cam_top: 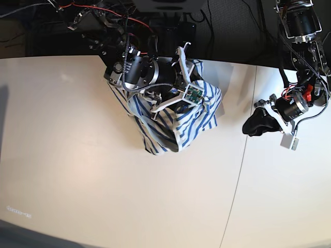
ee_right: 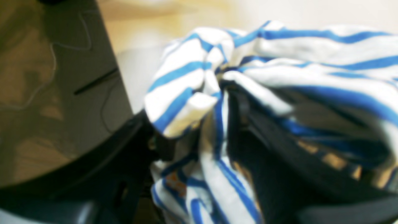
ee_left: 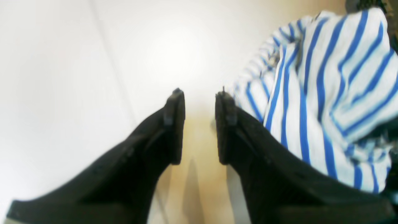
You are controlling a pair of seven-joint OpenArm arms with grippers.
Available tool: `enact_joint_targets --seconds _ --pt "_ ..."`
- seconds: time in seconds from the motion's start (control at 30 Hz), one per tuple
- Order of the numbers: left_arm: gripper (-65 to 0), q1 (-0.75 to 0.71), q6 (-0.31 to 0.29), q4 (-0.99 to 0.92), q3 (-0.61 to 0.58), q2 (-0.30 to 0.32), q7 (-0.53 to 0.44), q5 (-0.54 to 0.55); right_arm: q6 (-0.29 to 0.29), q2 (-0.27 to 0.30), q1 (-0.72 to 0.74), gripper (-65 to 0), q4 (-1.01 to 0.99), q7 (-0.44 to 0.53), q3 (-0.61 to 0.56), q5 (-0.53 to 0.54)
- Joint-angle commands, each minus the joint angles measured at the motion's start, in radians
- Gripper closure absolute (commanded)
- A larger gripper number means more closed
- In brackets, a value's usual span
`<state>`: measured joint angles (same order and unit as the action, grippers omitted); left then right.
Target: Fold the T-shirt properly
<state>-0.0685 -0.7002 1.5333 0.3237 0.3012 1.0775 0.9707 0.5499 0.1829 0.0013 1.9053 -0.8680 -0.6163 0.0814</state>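
Observation:
The T-shirt, white with blue stripes, hangs in a crumpled bunch from my right gripper, and its lower end rests on the table. In the right wrist view, my right gripper is shut on a wad of the T-shirt, with cloth draped over one finger. In the base view the shirt hides those fingertips. My left gripper is open with nothing between its black fingers. The T-shirt lies just to its right there. In the base view the left gripper hovers a short gap from the shirt's right edge.
The white table has a thin seam running from the back to the front, right of centre. Dark cables and arm mounts crowd the table's back edge. The left arm's wrist and camera bracket hang over the right part of the table.

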Motion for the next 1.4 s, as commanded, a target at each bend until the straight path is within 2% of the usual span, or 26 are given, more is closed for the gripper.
enact_joint_targets --seconds 0.0,0.13,0.3,0.67,0.83,1.13,1.17,1.2,1.27,1.37 --pt "-19.9 0.015 0.002 0.019 0.011 0.019 -0.017 0.021 0.037 -0.003 0.024 -25.3 0.019 0.032 -0.019 0.000" --pt "-19.9 0.016 0.002 0.019 0.015 0.049 0.002 0.047 0.036 -0.003 0.053 -25.3 0.019 0.039 -0.095 -0.093" --pt "-19.6 0.016 0.002 0.019 0.018 0.066 0.008 0.065 0.036 -0.003 0.076 -25.2 0.019 0.046 -0.145 -0.128" --pt "-19.5 0.016 0.002 0.019 0.104 0.118 0.009 0.080 0.030 -0.004 0.076 -25.3 0.019 0.058 -0.219 -0.127" --pt "-19.5 0.016 0.002 0.019 0.111 0.142 0.017 0.089 0.029 -0.021 0.076 -25.2 0.019 0.065 -0.219 -0.091" --pt "-19.5 0.016 0.002 0.019 0.111 0.145 0.022 0.089 0.030 -0.070 0.076 -25.3 0.019 0.064 -0.219 0.016" --pt "-19.5 0.015 0.002 0.019 0.111 0.145 0.024 0.089 0.030 -0.070 0.076 -26.7 0.019 0.063 -0.219 0.015" --pt "-19.5 0.015 0.002 0.019 0.111 0.145 0.024 0.089 0.030 -0.070 0.076 -30.9 0.019 0.063 -0.219 0.015" --pt "-19.5 0.015 0.002 0.019 0.111 0.145 0.026 0.090 0.030 -0.070 0.075 -42.9 0.019 0.063 -0.219 0.009" --pt "-19.5 0.015 0.002 0.019 0.111 0.145 0.027 0.098 0.030 -0.070 0.072 -44.3 0.019 0.063 -0.219 0.007"
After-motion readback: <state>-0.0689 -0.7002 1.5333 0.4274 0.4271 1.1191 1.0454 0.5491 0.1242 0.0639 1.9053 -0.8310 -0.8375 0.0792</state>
